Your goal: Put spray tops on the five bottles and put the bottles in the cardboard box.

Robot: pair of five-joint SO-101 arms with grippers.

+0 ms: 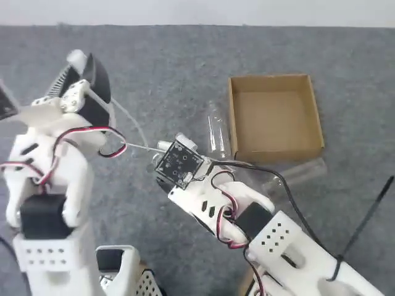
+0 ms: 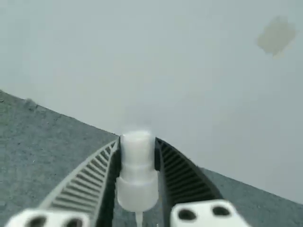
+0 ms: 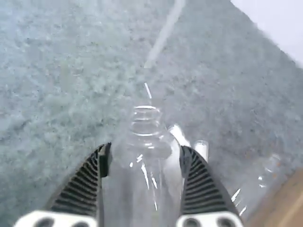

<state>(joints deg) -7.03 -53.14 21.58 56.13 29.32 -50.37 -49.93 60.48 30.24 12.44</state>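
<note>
My left gripper (image 2: 137,144) is shut on a white spray top (image 2: 137,175), held up at the table's far left (image 1: 77,60). Its thin dip tube (image 1: 126,142) slants down towards the centre. There my right gripper (image 3: 144,152) is shut on a clear bottle (image 3: 144,142), with the open neck (image 1: 163,146) pointing at the tube. The tube's tip (image 3: 147,90) is still a little short of the bottle's mouth. The open cardboard box (image 1: 234,117) stands at the right with nothing visible inside.
A clear bottle (image 1: 217,129) lies against the box's left wall, and another (image 1: 296,172) lies below the box's front edge. A lying bottle (image 3: 265,177) and a small white piece (image 3: 201,149) are close beside my right gripper. Grey carpet (image 1: 173,74) covers the table.
</note>
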